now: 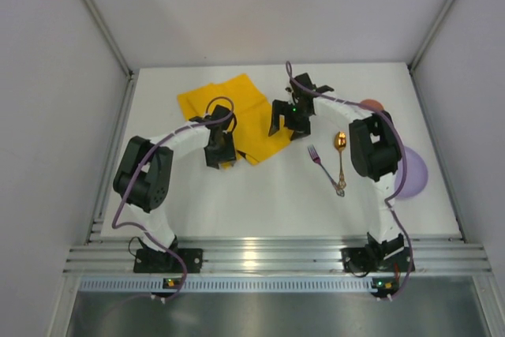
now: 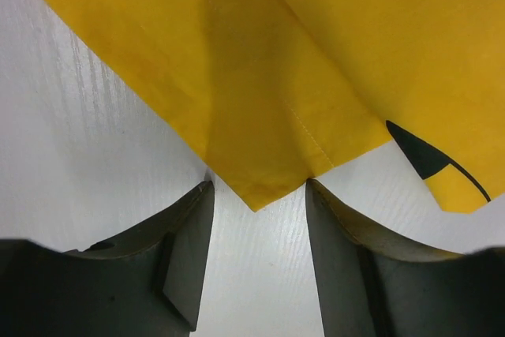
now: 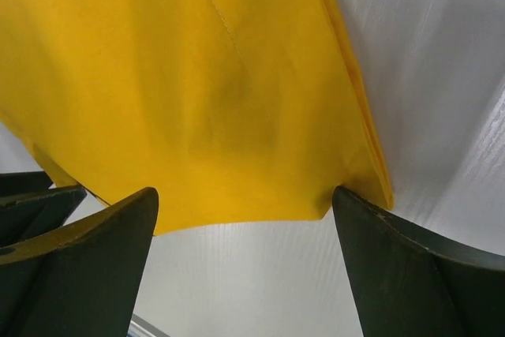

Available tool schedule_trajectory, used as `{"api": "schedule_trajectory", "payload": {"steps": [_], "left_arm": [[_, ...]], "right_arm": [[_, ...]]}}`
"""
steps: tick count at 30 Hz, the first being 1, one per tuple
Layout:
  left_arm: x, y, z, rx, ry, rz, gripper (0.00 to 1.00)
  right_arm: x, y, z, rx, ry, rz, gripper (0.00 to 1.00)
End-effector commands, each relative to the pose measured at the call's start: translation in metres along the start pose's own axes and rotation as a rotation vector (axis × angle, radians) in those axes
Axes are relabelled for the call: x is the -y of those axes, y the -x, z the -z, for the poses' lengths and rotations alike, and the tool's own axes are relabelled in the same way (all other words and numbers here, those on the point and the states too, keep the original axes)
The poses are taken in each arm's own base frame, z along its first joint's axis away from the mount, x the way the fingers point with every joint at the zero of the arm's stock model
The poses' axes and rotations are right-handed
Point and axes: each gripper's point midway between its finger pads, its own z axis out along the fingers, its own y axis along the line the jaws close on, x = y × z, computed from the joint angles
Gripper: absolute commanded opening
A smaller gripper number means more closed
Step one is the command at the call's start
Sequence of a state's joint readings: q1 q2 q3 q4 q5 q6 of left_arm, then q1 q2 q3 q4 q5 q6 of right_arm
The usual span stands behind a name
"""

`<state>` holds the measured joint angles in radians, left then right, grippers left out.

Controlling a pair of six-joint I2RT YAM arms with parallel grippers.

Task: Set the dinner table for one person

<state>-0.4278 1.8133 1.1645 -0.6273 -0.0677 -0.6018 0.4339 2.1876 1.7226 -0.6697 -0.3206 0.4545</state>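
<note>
Ribbed rail (image 1: pixel 276 258) runs along the near edge, with both arm bases bolted on it, and the white table (image 1: pixel 260 211) stretches away from there, filling the floor of the booth.

On its far left part lies the yellow cloth (image 1: pixel 229 104), rumpled and doubled over itself, not flat. From where I stand, laying it out looks like the step in hand, since both arms reach in to its near edge.

Off to the right sits a purple plate (image 1: pixel 414 175), half hidden under the right arm's elbow. Some orange thing (image 1: pixel 371 105) peeks out behind that arm; I cannot tell what it is.

Left gripper (image 1: pixel 218 151) stands over the cloth's near corner. Its wrist view shows the jaws partly spread with that corner's tip lying in the gap between them, on the table and not yet pinched (image 2: pixel 259 187). Right gripper (image 1: pixel 286 120) stands at the cloth's right side, jaws spread wide, straddling a hemmed edge and pinching nothing (image 3: pixel 245 195).

Next, I'd judge, each pair of jaws must press down to the table and shut on its bit of cloth, then the two must pull apart to draw it flat.

Gold spoon (image 1: pixel 341 159) and fork (image 1: pixel 322 165) lie near the cloth's right side, their handles crossing. A pull that way could sweep them, and the plate sits close under the right elbow.
</note>
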Motion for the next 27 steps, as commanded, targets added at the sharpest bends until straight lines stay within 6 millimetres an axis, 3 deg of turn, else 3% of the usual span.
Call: {"api": "schedule_trajectory", "payload": {"steps": [1, 4, 6, 8, 10, 20, 27], "left_arm": [[0.007, 0.000, -0.013, -0.009, -0.032, 0.010, 0.55], [0.006, 0.004, -0.015, -0.005, -0.028, 0.009, 0.53], [0.004, 0.004, -0.017, -0.007, -0.026, 0.008, 0.45], [0.002, 0.004, -0.021, -0.014, -0.024, 0.009, 0.38], [-0.001, 0.001, -0.026, -0.030, -0.017, 0.008, 0.31], [-0.001, 0.001, -0.027, -0.050, -0.013, -0.006, 0.13], [-0.005, 0.000, -0.027, -0.058, 0.004, -0.012, 0.00]], "right_arm": [[-0.004, 0.006, 0.000, 0.021, -0.016, 0.027, 0.92], [-0.007, 0.018, 0.024, 0.077, -0.020, 0.045, 0.92], [-0.004, 0.028, 0.046, 0.133, -0.051, 0.057, 0.93], [0.003, 0.036, 0.059, 0.176, -0.104, 0.057, 0.93], [0.011, 0.039, 0.060, 0.181, -0.147, 0.056, 0.93], [0.037, 0.051, 0.008, 0.128, -0.243, 0.029, 0.91], [0.044, 0.037, -0.004, 0.086, -0.253, 0.026, 0.86]]}}
